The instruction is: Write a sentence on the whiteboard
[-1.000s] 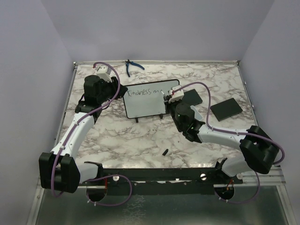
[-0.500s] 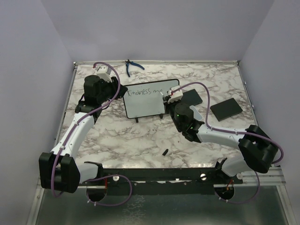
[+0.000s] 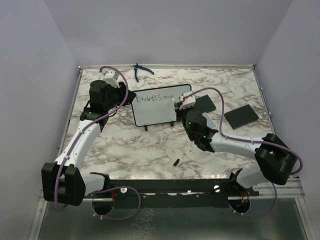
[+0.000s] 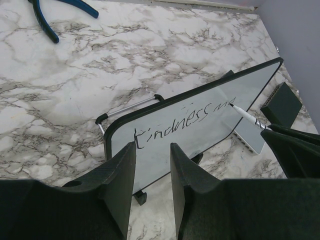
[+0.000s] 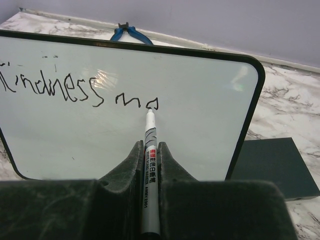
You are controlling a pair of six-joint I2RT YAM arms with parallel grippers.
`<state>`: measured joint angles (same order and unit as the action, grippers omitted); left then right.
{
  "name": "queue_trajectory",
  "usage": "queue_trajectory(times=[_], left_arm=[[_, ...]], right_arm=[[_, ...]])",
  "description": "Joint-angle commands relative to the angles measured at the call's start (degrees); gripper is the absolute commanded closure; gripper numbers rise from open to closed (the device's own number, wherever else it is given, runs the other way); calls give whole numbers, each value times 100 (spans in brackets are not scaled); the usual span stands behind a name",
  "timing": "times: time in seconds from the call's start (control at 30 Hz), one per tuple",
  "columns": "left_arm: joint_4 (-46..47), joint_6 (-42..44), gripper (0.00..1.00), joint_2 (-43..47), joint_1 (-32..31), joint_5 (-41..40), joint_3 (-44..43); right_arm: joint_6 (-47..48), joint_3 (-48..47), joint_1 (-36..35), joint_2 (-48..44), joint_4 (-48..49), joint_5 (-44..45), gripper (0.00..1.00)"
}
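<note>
The whiteboard (image 3: 157, 114) (image 4: 192, 142) (image 5: 195, 140) stands tilted on its small feet at mid table. The sentence (image 3: 154, 98) (image 4: 182, 122) (image 5: 75, 87) on it reads "Kindness ma" in one line along the top. My right gripper (image 3: 181, 103) (image 5: 150, 150) is shut on a grey marker (image 5: 150, 142) (image 4: 246, 114). The marker's tip touches the board at the end of the last letter. At the board's left edge my left gripper (image 3: 126, 95) (image 4: 152, 152) has a gap between its fingers and nothing in it.
Blue pliers (image 3: 141, 71) (image 4: 47, 22) (image 5: 127, 32) lie at the table's far edge. Two black pads (image 3: 241, 116) (image 3: 205, 104) lie right of the board; one shows as a pad (image 5: 272, 165) in the right wrist view. A small black cap (image 3: 176, 161) lies near the front.
My right arm has shifted slightly down the board with the marker. The left arm has not moved.
</note>
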<state>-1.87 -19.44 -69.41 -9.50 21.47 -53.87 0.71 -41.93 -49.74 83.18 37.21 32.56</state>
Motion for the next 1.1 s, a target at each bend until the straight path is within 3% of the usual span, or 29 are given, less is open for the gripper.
queue_trajectory(times=[0.0,1.07], left_arm=[[38,61,65,138,-26,53,43],[40,53,65,147,-26,67,43]], right_arm=[[101,10,52,-109,-2,302,100],[356,-197,52,-111,192,256,100]])
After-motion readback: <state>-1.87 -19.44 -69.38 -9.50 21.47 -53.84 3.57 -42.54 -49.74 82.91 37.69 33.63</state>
